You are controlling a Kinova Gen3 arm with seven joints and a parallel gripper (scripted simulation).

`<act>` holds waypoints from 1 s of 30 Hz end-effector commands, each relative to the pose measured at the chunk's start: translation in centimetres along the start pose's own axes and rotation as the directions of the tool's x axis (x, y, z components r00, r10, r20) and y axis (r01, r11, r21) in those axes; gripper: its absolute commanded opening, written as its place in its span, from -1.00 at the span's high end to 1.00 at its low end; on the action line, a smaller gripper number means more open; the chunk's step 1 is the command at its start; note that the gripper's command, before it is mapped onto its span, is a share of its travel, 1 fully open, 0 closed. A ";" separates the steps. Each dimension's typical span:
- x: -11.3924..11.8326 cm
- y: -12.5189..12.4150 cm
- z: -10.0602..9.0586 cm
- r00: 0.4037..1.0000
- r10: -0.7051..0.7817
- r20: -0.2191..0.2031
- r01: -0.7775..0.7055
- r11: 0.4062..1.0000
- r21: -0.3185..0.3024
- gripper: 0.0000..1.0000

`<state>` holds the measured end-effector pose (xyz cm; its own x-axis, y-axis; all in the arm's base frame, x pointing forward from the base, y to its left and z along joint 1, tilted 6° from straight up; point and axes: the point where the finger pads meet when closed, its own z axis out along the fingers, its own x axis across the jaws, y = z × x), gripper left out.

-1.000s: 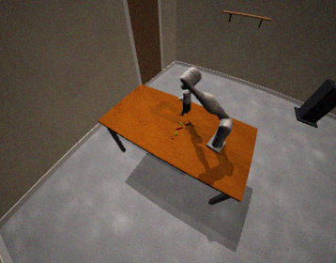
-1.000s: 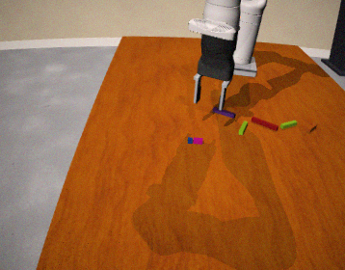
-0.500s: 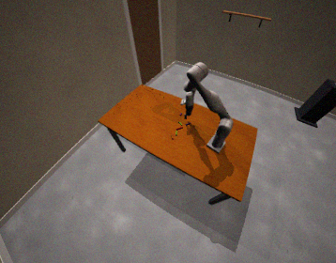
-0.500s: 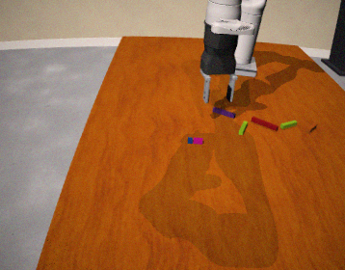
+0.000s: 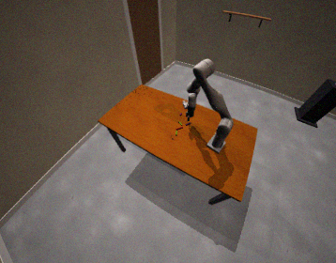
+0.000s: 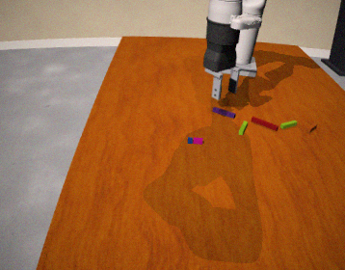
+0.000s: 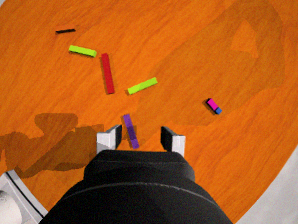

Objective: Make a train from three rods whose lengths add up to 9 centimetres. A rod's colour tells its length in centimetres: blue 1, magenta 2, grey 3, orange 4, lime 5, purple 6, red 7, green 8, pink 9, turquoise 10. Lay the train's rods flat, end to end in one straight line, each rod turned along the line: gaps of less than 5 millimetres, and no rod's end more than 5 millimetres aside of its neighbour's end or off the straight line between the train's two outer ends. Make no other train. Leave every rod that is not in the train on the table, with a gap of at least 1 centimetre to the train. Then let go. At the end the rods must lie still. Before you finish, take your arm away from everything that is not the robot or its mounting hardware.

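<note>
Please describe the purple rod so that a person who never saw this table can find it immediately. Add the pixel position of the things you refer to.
On the wooden table (image 5: 134, 110) (image 6: 114, 193) (image 7: 240, 175), look below the arm's open pincer (image 6: 225, 92) (image 7: 141, 133). The purple rod (image 6: 224, 113) (image 7: 131, 131) lies there, nearest the pincer. It is shorter than the red rod (image 6: 264, 123) (image 7: 108, 74), and no other rod is purple.

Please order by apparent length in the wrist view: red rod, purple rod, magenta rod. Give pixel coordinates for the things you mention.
1. Long red square-edged rod (image 6: 264, 123) (image 7: 107, 73)
2. Purple square-edged rod (image 6: 224, 113) (image 7: 131, 131)
3. Short magenta square-edged rod (image 6: 198, 141) (image 7: 213, 105)
</note>
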<state>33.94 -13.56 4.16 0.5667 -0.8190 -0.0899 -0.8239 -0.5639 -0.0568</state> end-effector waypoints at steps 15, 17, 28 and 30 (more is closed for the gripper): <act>-1.5 0.7 -0.5 0.966 -0.258 -0.024 0.258 0.966 0.022 -1.00; -1.6 0.7 -0.5 0.961 -0.274 -0.026 0.275 0.961 0.022 -1.00; -1.8 0.8 -0.6 0.953 -0.301 -0.029 0.301 0.953 0.022 -1.00; -1.8 0.8 -0.6 0.953 -0.301 -0.029 0.301 0.953 0.022 -1.00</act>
<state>32.28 -12.56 4.77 0.7884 -0.6137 -0.0419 -0.6144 -0.7823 -0.1030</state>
